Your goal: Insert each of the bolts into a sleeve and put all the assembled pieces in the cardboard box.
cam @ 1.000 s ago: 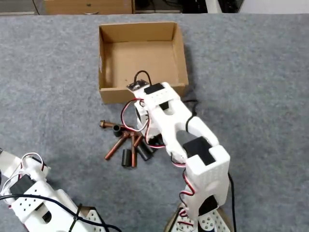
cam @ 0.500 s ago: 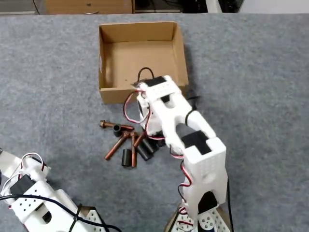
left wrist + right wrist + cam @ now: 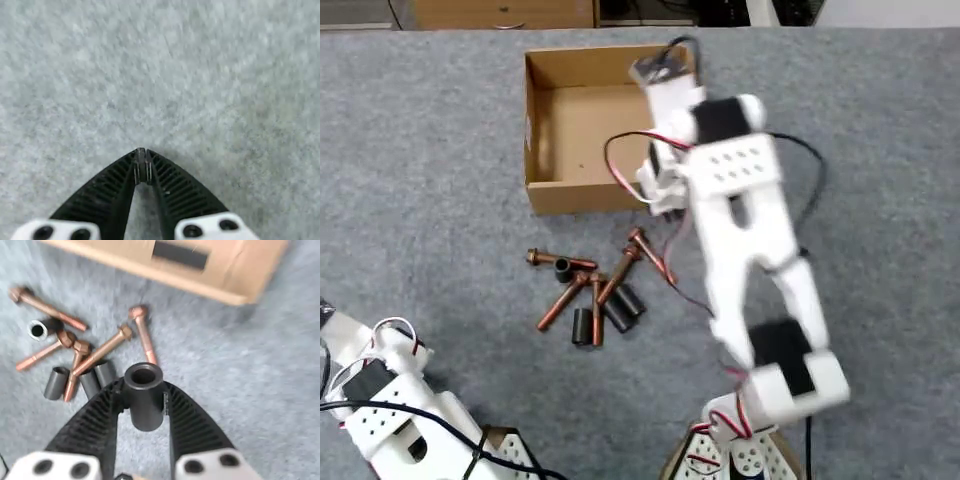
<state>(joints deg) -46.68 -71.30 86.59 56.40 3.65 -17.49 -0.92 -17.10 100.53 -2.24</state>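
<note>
My right gripper point(image 3: 143, 388) is shut on an upright black sleeve point(image 3: 145, 401), held above the carpet. Below it lie several copper bolts point(image 3: 101, 353) and loose black sleeves point(image 3: 55, 382) in a loose pile. In the high view the pile of bolts point(image 3: 588, 285) and sleeves point(image 3: 624, 308) sits just in front of the cardboard box point(image 3: 535, 110), and the right arm point(image 3: 730, 165) is raised over the box's near right corner. My left gripper point(image 3: 141, 167) is shut on nothing, low over bare carpet; its arm point(image 3: 380, 420) is at the near left.
The cardboard box's front wall point(image 3: 165, 260) stands just beyond the pile. Grey carpet covers the whole table, with open room left and right of the box. A wooden cabinet point(image 3: 500, 12) stands behind the far edge.
The right arm has risen off the pile with a sleeve and swung toward the box's right front corner. One bolt now lies further right. The left arm has barely moved.
</note>
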